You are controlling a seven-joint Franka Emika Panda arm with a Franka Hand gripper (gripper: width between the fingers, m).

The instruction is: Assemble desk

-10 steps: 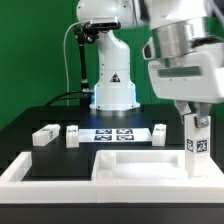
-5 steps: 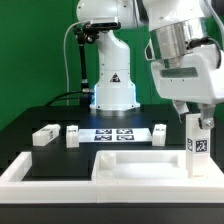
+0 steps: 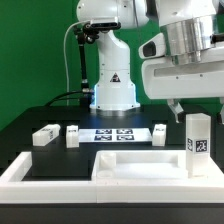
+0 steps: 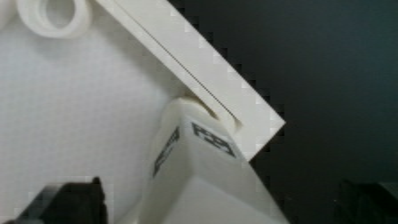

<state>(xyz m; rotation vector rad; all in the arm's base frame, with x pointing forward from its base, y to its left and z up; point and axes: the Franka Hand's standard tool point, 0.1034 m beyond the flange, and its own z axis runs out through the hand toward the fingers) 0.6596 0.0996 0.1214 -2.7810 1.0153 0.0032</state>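
Note:
The desk's wide white slab lies flat at the front, inside the raised rim. One tagged leg block stands upright on the slab's corner at the exterior view's right. My gripper hangs open just above that leg and touches nothing. In the wrist view the upright leg sits at the corner of the slab, and my gripper has a dark finger standing well off each side of the leg. Three more legs lie on the black table behind.
The marker board lies flat between the loose legs, in front of the robot base. A long white raised rim borders the slab toward the exterior view's left. A round hole shows in the slab.
The jaws have opened and let go of the upright leg. The gripper has risen only slightly, and the leg stays standing on the slab's corner.

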